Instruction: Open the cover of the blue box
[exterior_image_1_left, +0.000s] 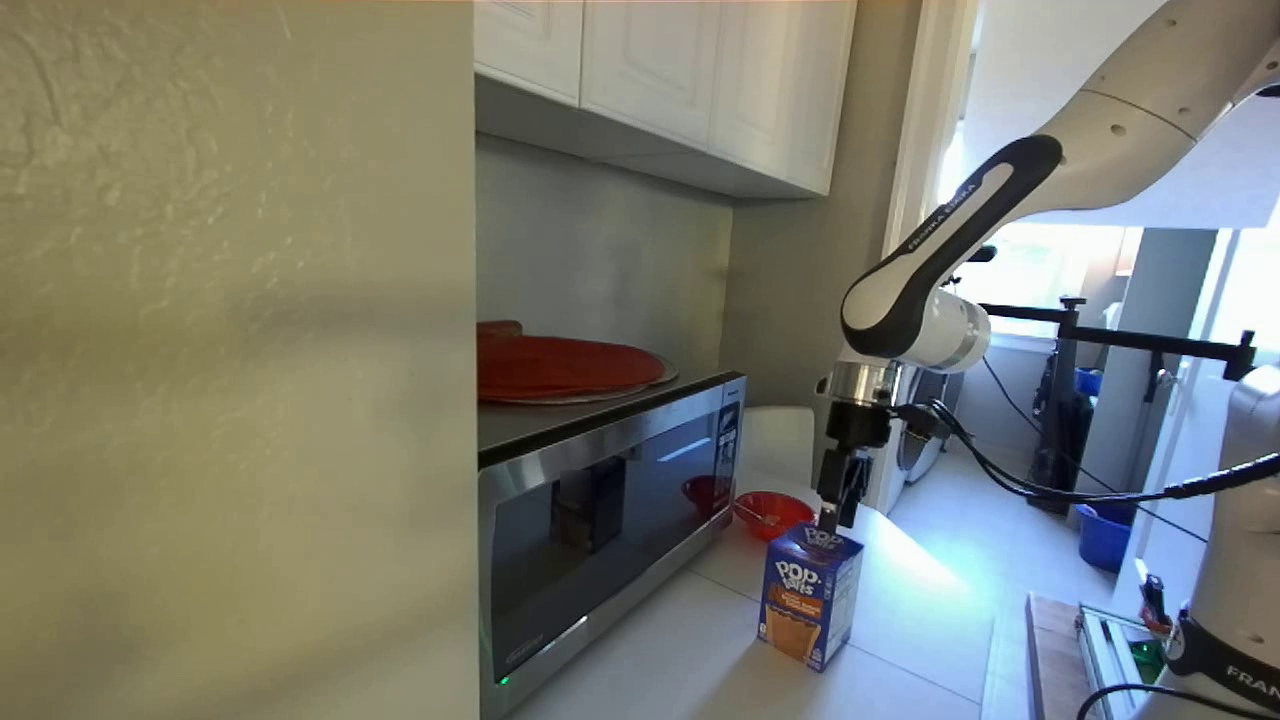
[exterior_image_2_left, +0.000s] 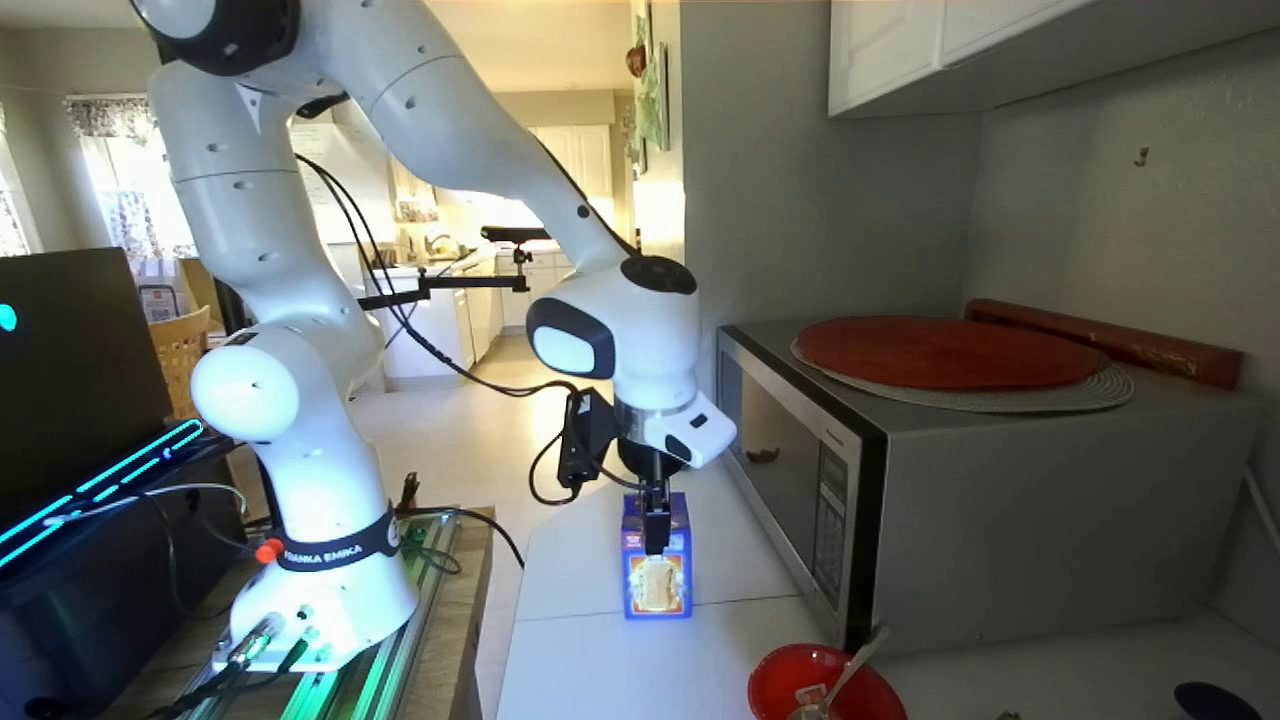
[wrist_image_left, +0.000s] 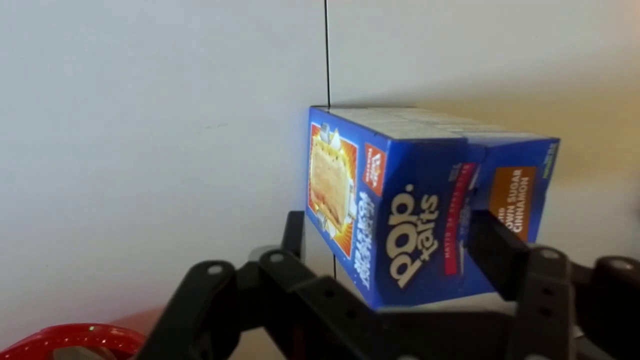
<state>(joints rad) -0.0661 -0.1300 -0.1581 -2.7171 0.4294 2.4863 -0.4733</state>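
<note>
The blue box (exterior_image_1_left: 795, 600) is a Pop-Tarts carton standing upright on the white table, also in an exterior view (exterior_image_2_left: 658, 590) and the wrist view (wrist_image_left: 334, 185). Its cover (wrist_image_left: 420, 215) is the printed top flap. It lies over the top, its edge seeming slightly raised at the seam. My gripper (wrist_image_left: 390, 227) is open above the box and points down. In the wrist view one finger is beyond the picture side of the box, and the other is over the top near the flap's seam. I cannot tell whether that finger touches the card. The gripper also shows in both exterior views (exterior_image_1_left: 840, 510) (exterior_image_2_left: 656, 525).
A microwave (exterior_image_1_left: 610, 520) stands beside the box, also in an exterior view (exterior_image_2_left: 1050, 520), with red placemats (exterior_image_2_left: 950, 350) on top. A red bowl (exterior_image_1_left: 785, 527) with a spoon stands near the box. White cabinets (exterior_image_1_left: 650, 70) hang above the microwave.
</note>
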